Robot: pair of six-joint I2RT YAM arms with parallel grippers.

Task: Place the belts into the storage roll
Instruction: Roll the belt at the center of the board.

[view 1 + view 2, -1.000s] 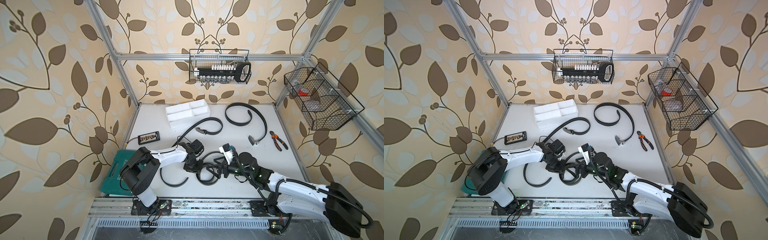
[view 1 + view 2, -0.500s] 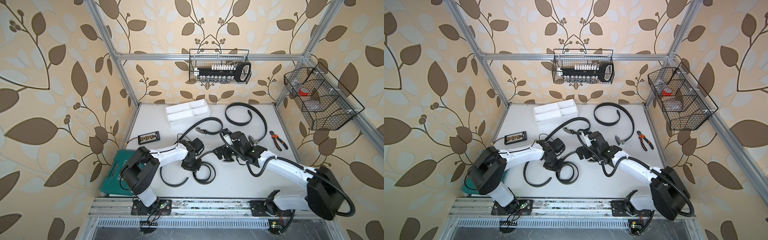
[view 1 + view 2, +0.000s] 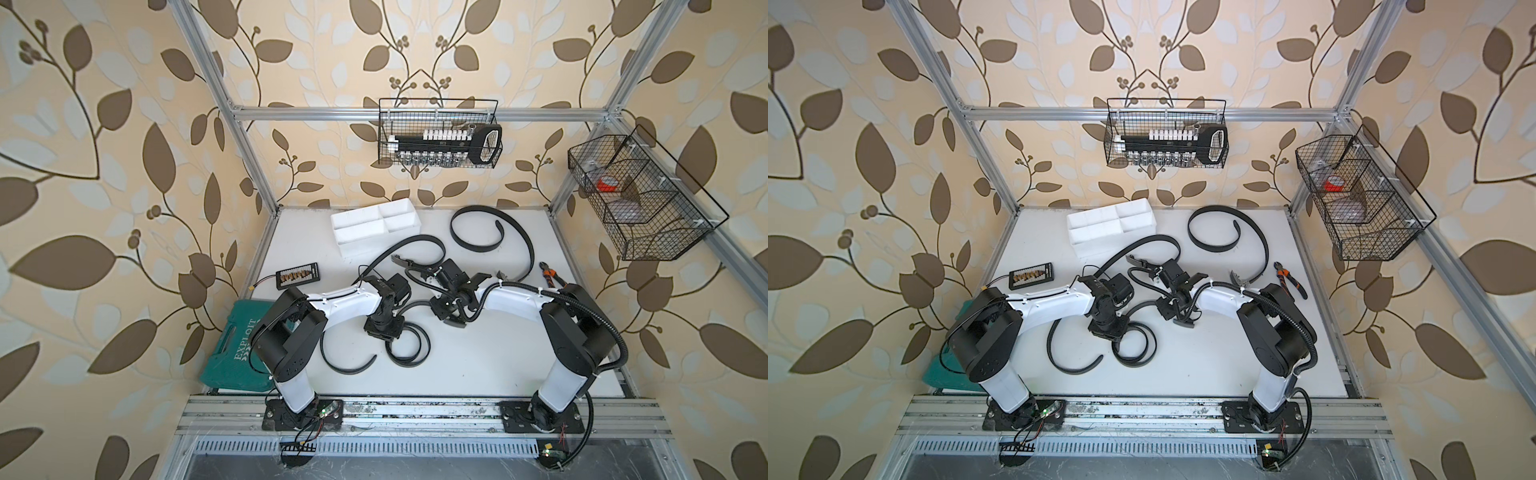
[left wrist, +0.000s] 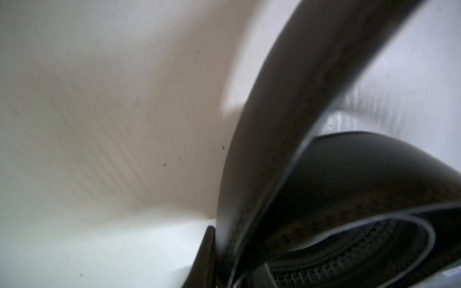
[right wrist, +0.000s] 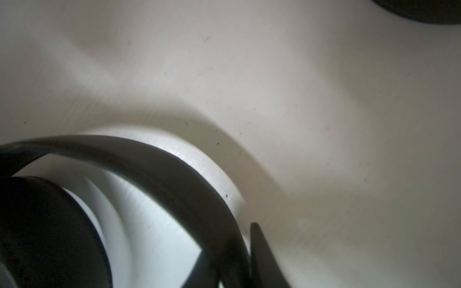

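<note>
White tabletop (image 3: 478, 353) under leaf-patterned walls carries three long black flexible belts, one white rectangular plastic storage tray (image 3: 376, 226) of four compartments, and two black parallel grippers. All belts lie outside the tray: a curled far belt (image 3: 473, 248), a middle belt (image 3: 415, 238) arcing just before the tray, and a coiled near belt (image 4: 269, 139). Left gripper (image 3: 384, 332) stands on that coil, jaws narrowed onto its strap. Right gripper (image 3: 453, 322) — jaws closed — sits just beside, a belt strand touching one finger (image 5: 259, 249); whether pinched, I cannot tell.

the white table (image 3: 478, 365) carries the storage roll (image 3: 374, 243), three black belts (image 3: 473, 249), pliers (image 3: 550, 275) and a small black board (image 3: 297, 274).
</note>
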